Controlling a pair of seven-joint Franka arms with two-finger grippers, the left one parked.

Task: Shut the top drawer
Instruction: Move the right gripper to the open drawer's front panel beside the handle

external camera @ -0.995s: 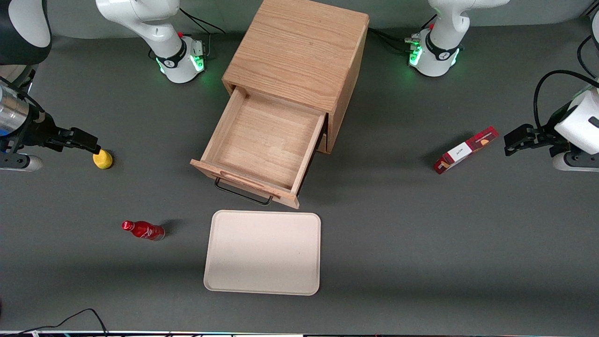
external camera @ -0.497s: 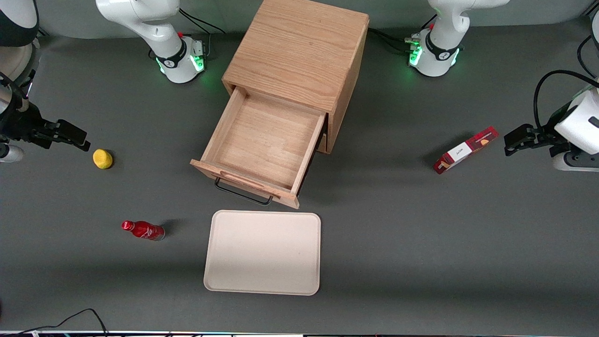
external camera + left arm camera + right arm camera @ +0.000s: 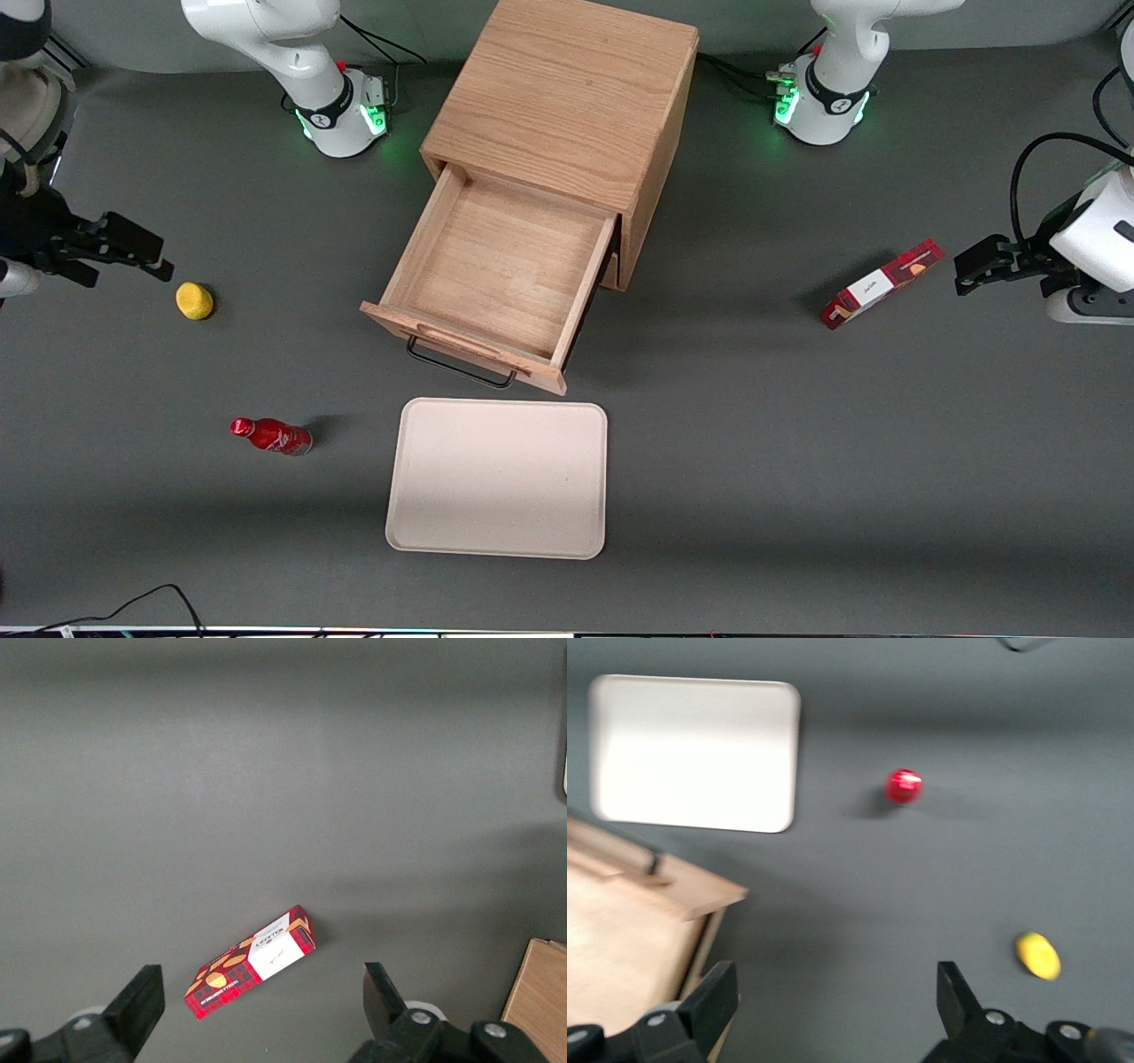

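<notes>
The top drawer (image 3: pixel 496 275) of the light-oak cabinet (image 3: pixel 567 89) stands pulled far out toward the front camera and is empty inside. Its black wire handle (image 3: pixel 461 365) hangs below its front panel. The drawer's corner also shows in the right wrist view (image 3: pixel 629 930). My right gripper (image 3: pixel 133 248) is open and empty, held above the table toward the working arm's end, well apart from the drawer. Its fingers (image 3: pixel 713 997) show spread wide in the right wrist view. The lower drawer is hidden under the open one.
A yellow lemon (image 3: pixel 194 300) lies just below my gripper on the table. A red bottle (image 3: pixel 271 436) lies nearer the front camera. A cream tray (image 3: pixel 498 478) lies in front of the drawer. A red box (image 3: pixel 880 283) lies toward the parked arm's end.
My right gripper has lifted and drawn back from the lemon, which stays on the table. The drawer has not moved.
</notes>
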